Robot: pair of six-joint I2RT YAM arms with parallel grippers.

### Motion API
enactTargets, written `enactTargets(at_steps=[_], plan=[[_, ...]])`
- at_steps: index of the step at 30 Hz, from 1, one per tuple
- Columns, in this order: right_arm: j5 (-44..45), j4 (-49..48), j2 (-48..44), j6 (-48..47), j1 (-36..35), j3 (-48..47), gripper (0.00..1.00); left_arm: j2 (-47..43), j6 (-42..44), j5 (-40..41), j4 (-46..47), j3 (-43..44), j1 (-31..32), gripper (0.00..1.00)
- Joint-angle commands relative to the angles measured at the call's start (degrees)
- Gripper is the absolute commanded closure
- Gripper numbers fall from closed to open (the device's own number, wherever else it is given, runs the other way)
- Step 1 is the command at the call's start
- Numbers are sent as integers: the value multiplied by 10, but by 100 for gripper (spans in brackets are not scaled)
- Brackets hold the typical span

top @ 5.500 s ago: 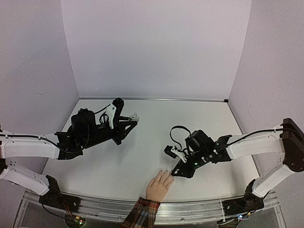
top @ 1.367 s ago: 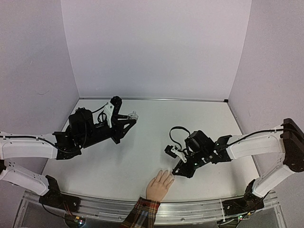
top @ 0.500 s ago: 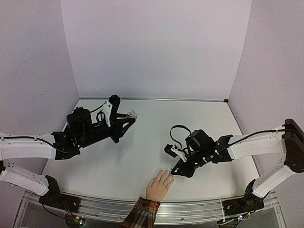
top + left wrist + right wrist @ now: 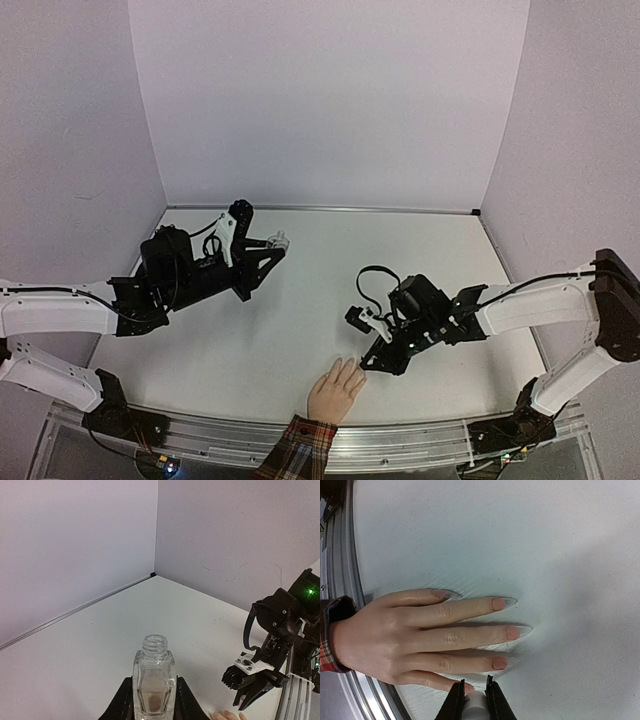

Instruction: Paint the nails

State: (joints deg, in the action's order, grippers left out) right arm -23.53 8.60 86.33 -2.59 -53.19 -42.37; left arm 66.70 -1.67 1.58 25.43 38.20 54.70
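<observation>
A peach hand (image 4: 395, 635) with a red plaid cuff (image 4: 298, 445) lies flat at the table's near edge. Its nails (image 4: 513, 632) look salmon-pink with long clear tips. My right gripper (image 4: 475, 692) is shut on a white cap (image 4: 475, 704) right above the tip of the lowest finger (image 4: 468, 687); any brush under it is hidden. In the top view the right gripper (image 4: 366, 362) hovers at the hand's (image 4: 335, 390) fingertips. My left gripper (image 4: 154, 700) is shut on a clear, uncapped glass bottle (image 4: 154, 675), held upright above the table at the left (image 4: 281, 241).
The white table (image 4: 320, 290) is enclosed by pale lilac walls at the back and both sides. A metal rail (image 4: 400, 440) runs along the near edge under the cuff. The right arm (image 4: 280, 630) shows in the left wrist view.
The left gripper with the bottle has drifted slightly up and to the left. The right gripper has stayed at the hand's fingertips.
</observation>
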Motion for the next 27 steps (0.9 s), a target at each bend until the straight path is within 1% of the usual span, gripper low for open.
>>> enactTargets(at_steps=[1,6,8,10,14,18,22,27], plan=[[1,-9,9,-5,-4,-18,100,-14,0,-5,9,7,-2,100],[16,-9,9,-2,-4,-18,100,-16,-2,-5,9,6,-3,100],[40,-9,8,5,-4,-18,100,-16,-2,-4,9,6,-2,100],[81,-10,1,16,-4,-16,100,-15,-1,-4,8,6,-3,100],[196,-10,-35,63,-3,-11,100,-20,-2,-4,8,4,-3,100],[259,-5,-92,92,-2,-1,100,-21,-2,-5,15,-1,-3,100],[240,20,-133,104,1,-16,100,-18,0,-15,26,-7,-2,100],[171,38,-176,125,1,-60,100,-19,15,-69,58,-32,-2,100]])
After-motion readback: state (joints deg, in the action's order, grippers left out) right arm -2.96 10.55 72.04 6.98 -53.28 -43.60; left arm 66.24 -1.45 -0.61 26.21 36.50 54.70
